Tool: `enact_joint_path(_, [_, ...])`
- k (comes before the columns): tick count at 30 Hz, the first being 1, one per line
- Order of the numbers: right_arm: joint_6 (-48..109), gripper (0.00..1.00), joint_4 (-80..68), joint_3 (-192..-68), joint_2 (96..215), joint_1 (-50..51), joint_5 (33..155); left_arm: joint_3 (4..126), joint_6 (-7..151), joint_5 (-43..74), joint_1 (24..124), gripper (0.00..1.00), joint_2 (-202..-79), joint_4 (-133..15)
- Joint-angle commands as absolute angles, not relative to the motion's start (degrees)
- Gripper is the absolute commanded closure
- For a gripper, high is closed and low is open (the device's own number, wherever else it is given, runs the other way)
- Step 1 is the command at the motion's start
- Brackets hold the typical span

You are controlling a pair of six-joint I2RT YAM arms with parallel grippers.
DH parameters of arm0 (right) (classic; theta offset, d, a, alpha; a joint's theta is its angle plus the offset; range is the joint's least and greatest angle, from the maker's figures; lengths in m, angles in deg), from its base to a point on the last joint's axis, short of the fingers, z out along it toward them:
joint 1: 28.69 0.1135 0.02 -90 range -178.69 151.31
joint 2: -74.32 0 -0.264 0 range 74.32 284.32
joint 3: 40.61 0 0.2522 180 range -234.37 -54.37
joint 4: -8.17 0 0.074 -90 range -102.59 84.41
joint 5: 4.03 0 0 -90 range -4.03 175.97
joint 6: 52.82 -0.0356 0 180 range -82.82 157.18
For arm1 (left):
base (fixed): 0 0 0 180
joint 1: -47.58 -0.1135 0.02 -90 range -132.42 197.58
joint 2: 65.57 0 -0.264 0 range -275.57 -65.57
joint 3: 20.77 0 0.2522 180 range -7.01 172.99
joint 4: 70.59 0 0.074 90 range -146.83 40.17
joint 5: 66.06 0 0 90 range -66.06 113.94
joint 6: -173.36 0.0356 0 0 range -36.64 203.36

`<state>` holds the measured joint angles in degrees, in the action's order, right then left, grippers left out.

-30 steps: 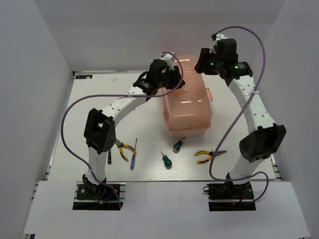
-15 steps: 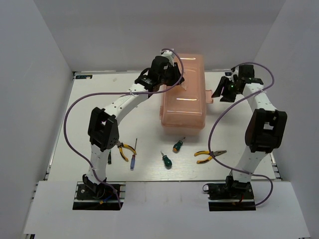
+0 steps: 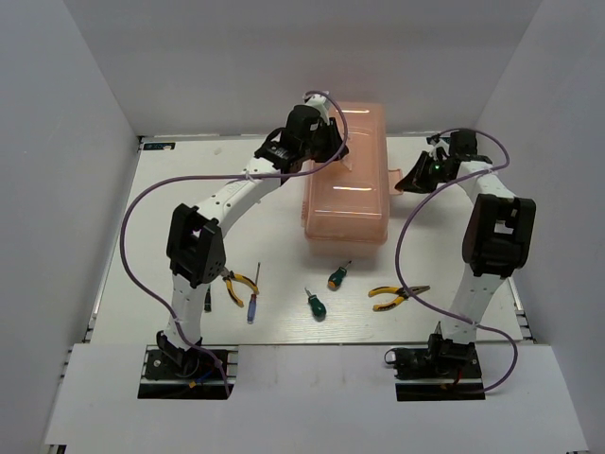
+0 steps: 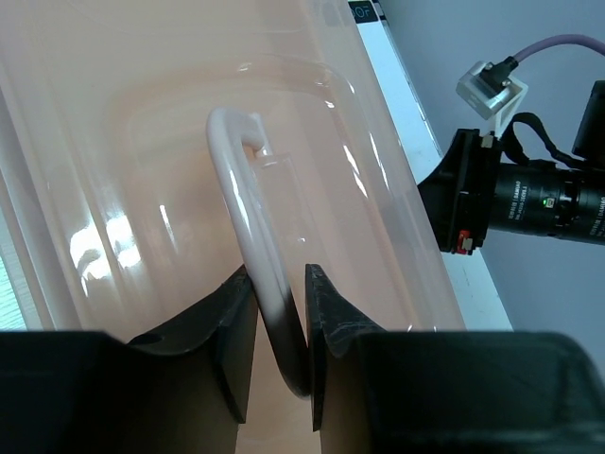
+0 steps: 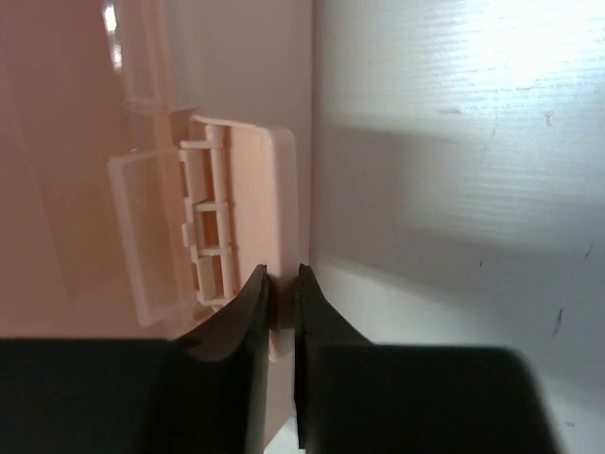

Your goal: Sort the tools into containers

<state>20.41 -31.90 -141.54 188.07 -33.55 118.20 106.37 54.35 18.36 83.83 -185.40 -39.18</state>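
Hidden: the salmon-pink toolbox (image 3: 347,203) lies with its lid closed, so the compartments cannot be seen. Nothing can be made out through the translucent wall.
Cut off: the black screwdriver (image 3: 208,300) shows only as a dark sliver beside the left arm's upright link.
Hard to make out from above: the fingertips of the left gripper are covered by its own wrist, so its jaws cannot be judged in that view.
Left wrist view: the left gripper (image 4: 281,317) has its jaws pressed on either side of the white lid handle (image 4: 248,222), which arches up from the pink lid.
Right wrist view: the right gripper (image 5: 281,307) pinches the outer edge of the pink latch (image 5: 213,222), which sits on the box's right-hand side, with bare white table (image 5: 454,161) beside it.
Only from above: the other five tools lie loose on the table in front of the box.
Tools on the left: yellow-handled pliers (image 3: 240,284) and the blue-handled screwdriver (image 3: 252,306).
Tools in the middle: two green-handled screwdrivers (image 3: 337,276) (image 3: 316,305).
Tool on the right: the second pliers (image 3: 396,296).
Also from the left wrist: the black gripper body (image 4: 529,199) on the right arm, with a purple cable (image 4: 558,45) above it.
Writing: small print on that gripper body and a dark tag at the table's far edge are too small to read.
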Motion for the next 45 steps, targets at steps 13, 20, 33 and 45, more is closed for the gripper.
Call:
enact_joint_path(13, [24.8, 1.00, -29.7, -142.2, 186.7, -38.1, 109.6, 111.0, 56.6, 23.6, 79.2, 1.00, -179.1, -34.6])
enact_joint_path(20, [27.2, 1.00, -30.2, -143.3, 187.1, -40.2, 106.5, 108.4, 59.6, 26.3, 75.4, 1.00, -174.0, -32.3])
enact_joint_path(33, [28.8, 1.00, -30.2, -142.0, 187.1, -42.1, 107.7, 86.4, 64.6, 31.2, 68.0, 1.00, -163.1, -34.8])
enact_joint_path(45, [30.2, 1.00, -30.5, -141.2, 186.0, -42.1, 110.6, 80.6, 65.6, 34.8, 63.4, 0.23, -161.9, -35.3])
